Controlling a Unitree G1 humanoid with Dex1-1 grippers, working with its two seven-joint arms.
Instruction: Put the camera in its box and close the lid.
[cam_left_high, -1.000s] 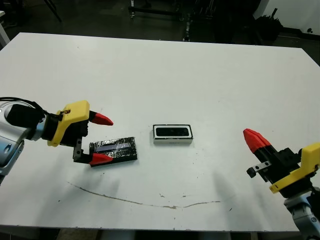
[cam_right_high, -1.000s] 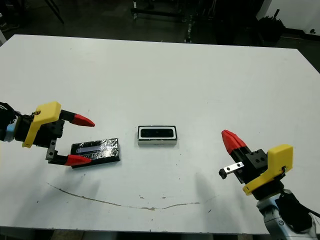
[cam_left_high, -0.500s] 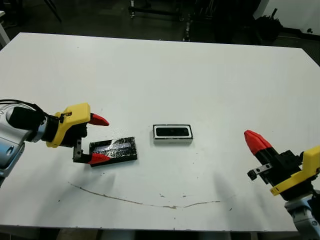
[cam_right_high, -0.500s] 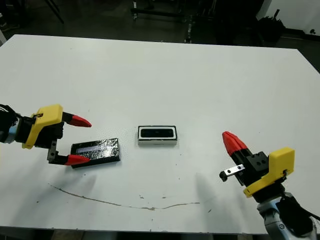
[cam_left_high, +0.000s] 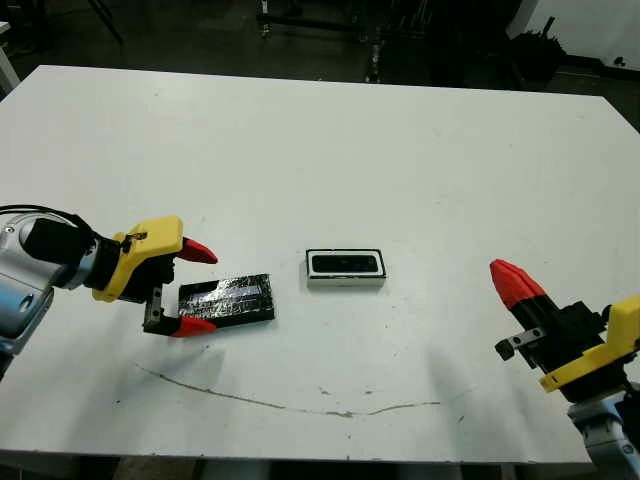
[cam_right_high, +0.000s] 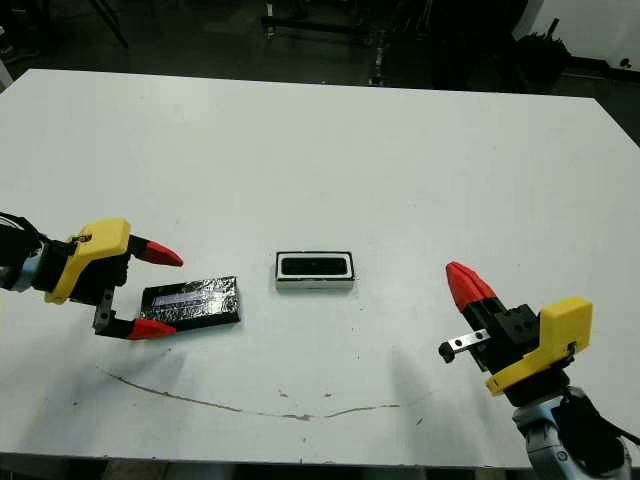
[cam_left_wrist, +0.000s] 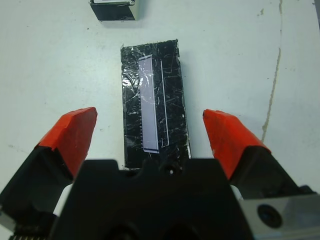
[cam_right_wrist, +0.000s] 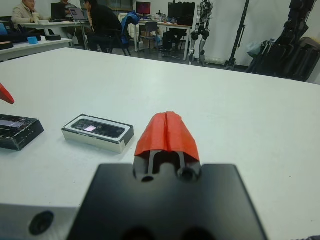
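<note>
A white table (cam_left_high: 330, 140) fills the scene, with a thin dark scuff line (cam_left_high: 290, 403) curving along its near edge. Beyond the far edge, people (cam_right_wrist: 100, 20) sit at desks with monitors (cam_right_wrist: 143, 8).

The two head views look forward and down from above the near table (cam_left_high: 330, 140) edge, taking in the whole top — the same scene, slightly offset sideways. The left wrist view looks steeply down from close above the lid (cam_left_wrist: 154, 110), with the box (cam_left_wrist: 113, 9) at its far edge. The right wrist view skims low across the table toward the box (cam_right_wrist: 98, 132) — people sit at desks beyond.
</note>
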